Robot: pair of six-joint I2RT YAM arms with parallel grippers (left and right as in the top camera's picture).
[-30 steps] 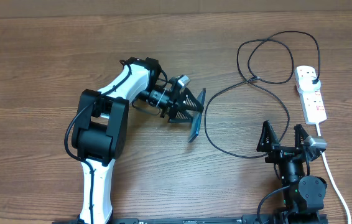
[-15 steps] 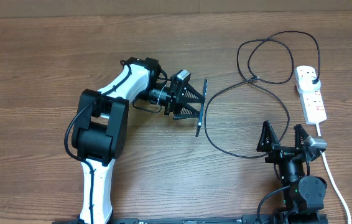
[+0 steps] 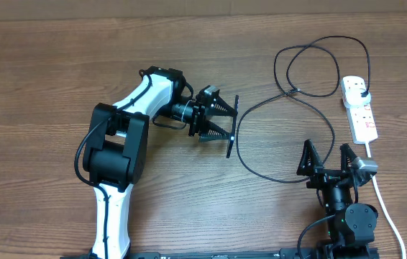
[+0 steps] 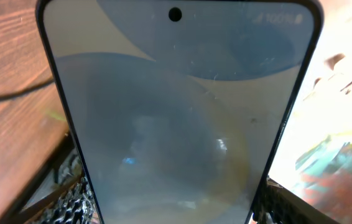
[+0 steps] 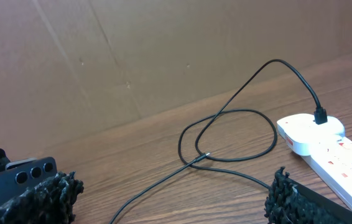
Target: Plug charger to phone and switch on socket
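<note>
Left claw (image 3: 226, 126) pinches phone (image 4: 176, 112) on edge, frame centre; right claw (image 3: 327, 155) spread, idle lower right. Next: grab charger (image 5: 319, 116) tip, align with port.

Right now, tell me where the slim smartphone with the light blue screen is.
Near the centre of the overhead view, the slim smartphone is held edge-on in the left pincer, just left of the thin black charger cable and its loop.

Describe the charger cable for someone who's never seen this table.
On the wooden table, find the white power strip near the right edge. The charger is the thin black cable plugged into its far end, looping left; the strip's own cord is thick and white.
</note>
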